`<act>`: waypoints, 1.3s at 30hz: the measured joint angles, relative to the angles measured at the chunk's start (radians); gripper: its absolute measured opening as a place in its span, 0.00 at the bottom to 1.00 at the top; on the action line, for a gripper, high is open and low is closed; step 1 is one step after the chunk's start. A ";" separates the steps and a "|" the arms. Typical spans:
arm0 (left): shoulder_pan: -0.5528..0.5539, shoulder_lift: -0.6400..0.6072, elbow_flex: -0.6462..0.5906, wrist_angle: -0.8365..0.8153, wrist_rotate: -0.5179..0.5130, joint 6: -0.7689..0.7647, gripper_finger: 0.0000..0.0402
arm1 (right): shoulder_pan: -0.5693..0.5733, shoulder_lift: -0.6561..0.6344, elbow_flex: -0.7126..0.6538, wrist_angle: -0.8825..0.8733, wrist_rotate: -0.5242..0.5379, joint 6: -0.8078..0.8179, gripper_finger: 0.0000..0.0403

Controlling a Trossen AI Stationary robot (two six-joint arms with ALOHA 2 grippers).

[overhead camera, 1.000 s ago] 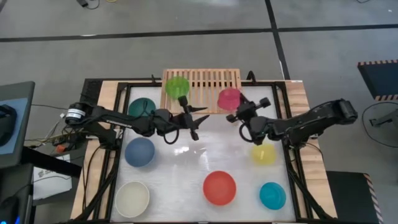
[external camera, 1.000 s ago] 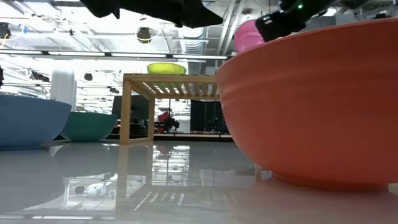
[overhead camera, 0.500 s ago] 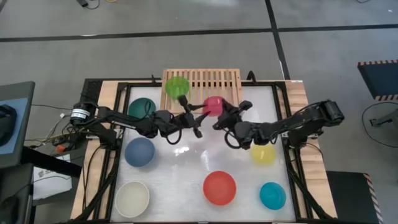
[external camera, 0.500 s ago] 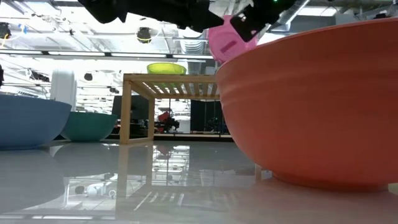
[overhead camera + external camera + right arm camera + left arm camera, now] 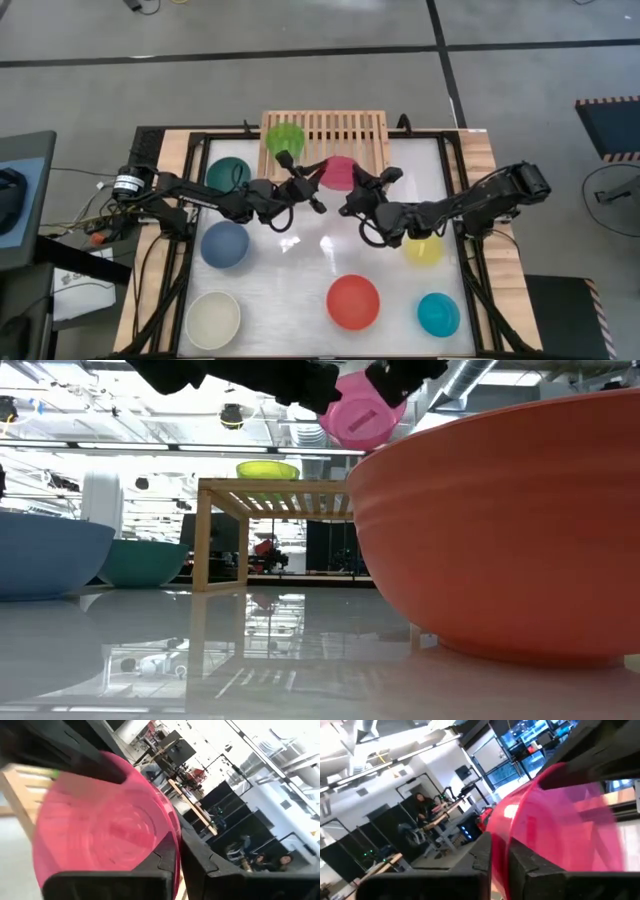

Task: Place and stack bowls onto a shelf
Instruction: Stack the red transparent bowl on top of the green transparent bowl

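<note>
The pink bowl [image 5: 340,170] hangs tilted above the table, just in front of the light-wood shelf [image 5: 345,130]. My left gripper [image 5: 318,186] is shut on its left rim and my right gripper [image 5: 352,190] on its right rim. A lime green bowl [image 5: 285,138] stands on the shelf's left part. On the table rest a dark green bowl [image 5: 228,172], a navy blue bowl [image 5: 224,243], a cream bowl [image 5: 213,318], a red bowl [image 5: 352,301], a teal bowl [image 5: 438,314] and a yellow bowl [image 5: 424,247]. My left gripper pinches the pink bowl's rim [image 5: 500,845] between its two fingers, one on each face of the wall. It comes roughly level from the table's left. The bowl is clear of table and shelf and tilted [image 5: 362,415]. My right gripper has the bowl's opposite rim [image 5: 172,832] between its two fingers, one on each face of the wall. It comes from the table's right. The bowl hangs tilted between both grippers.
In the low view the red bowl [image 5: 500,530] fills the right side close to the camera. The shelf [image 5: 270,490] stands beyond it with the lime green bowl [image 5: 267,468] on top. The shelf's slats to the right of the lime bowl are bare.
My right gripper has carried the pink bowl toward the table's left and slightly nearer, and the bowl has tipped. It has reached my left gripper, which stood open and has now shut on the bowl's rim.
</note>
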 joint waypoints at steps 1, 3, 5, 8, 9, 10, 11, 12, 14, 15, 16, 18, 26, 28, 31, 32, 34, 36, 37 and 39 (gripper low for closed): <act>0.000 0.000 0.000 0.001 0.000 0.000 0.02 | 0.001 0.000 0.007 -0.015 0.000 0.007 0.14; 0.003 0.001 0.001 -0.007 -0.007 -0.003 0.01 | 0.003 0.000 0.025 -0.035 -0.006 0.010 0.18; 0.009 0.002 0.008 -0.016 -0.026 -0.001 0.00 | 0.004 0.000 0.053 -0.052 -0.019 0.010 0.25; 0.025 0.002 0.033 -0.032 -0.059 0.028 0.00 | 0.005 -0.005 0.096 -0.090 -0.038 0.012 0.37; 0.031 0.002 0.041 -0.039 -0.075 0.047 0.00 | 0.005 -0.008 0.105 -0.094 -0.034 0.015 0.42; 0.039 0.002 0.053 -0.049 -0.095 0.071 0.00 | 0.003 -0.010 0.111 -0.090 -0.019 0.028 0.46; 0.046 0.002 0.068 -0.064 -0.117 0.091 0.00 | 0.000 -0.013 0.113 -0.090 -0.004 0.046 0.50; 0.054 -0.001 0.086 -0.088 -0.134 0.108 0.00 | 0.000 -0.022 0.114 -0.102 0.016 0.064 0.54; 0.072 -0.007 0.126 -0.163 -0.174 0.120 0.00 | 0.005 -0.038 0.113 -0.180 0.051 0.124 0.60; 0.083 -0.009 0.146 -0.203 -0.184 0.119 0.00 | 0.007 -0.047 0.113 -0.226 0.054 0.172 0.61; 0.093 -0.015 0.160 -0.251 -0.193 0.117 0.00 | 0.010 -0.064 0.113 -0.291 0.053 0.227 0.62; 0.115 -0.017 0.196 -0.355 -0.202 0.099 0.00 | 0.018 -0.104 0.112 -0.439 0.047 0.365 0.63; 0.242 -0.089 0.401 -0.869 -0.144 -0.112 0.00 | -0.049 -0.315 0.112 -1.137 -0.244 1.078 0.63; 0.286 -0.103 0.468 -1.042 -0.071 -0.209 0.00 | -0.065 -0.336 0.111 -1.243 -0.267 1.174 0.63; 0.365 -0.104 0.580 -1.280 0.066 -0.352 0.00 | -0.071 -0.363 0.111 -1.357 -0.311 1.251 0.63; 0.398 -0.104 0.612 -1.363 0.111 -0.390 0.00 | -0.070 -0.367 0.111 -1.367 -0.339 1.256 0.63; 0.457 -0.098 0.659 -1.462 0.206 -0.455 0.00 | -0.075 -0.381 0.111 -1.396 -0.444 1.257 0.63; 0.522 -0.097 0.683 -1.538 0.307 -0.496 0.00 | -0.087 -0.381 0.111 -1.405 -0.562 1.237 0.63; 0.551 -0.097 0.690 -1.563 0.356 -0.508 0.00 | -0.094 -0.382 0.111 -1.404 -0.620 1.223 0.63; 0.607 -0.095 0.695 -1.591 0.455 -0.530 0.00 | -0.104 -0.378 0.111 -1.405 -0.721 1.199 0.63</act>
